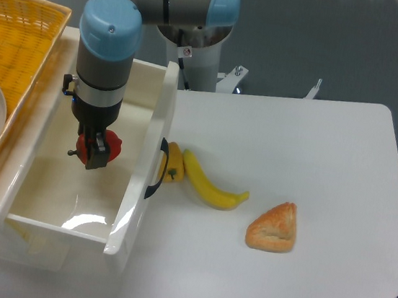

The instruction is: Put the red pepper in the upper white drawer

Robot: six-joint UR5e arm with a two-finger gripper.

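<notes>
The dark two-finger hand (95, 152) pinches the small glossy red pepper (109, 144) inside the deep white plastic drawer (151, 139), apparently above its floor (height unclear); released high, the rounded pepper could bounce or roll; retreating carelessly could clip the drawer's wall.
</notes>
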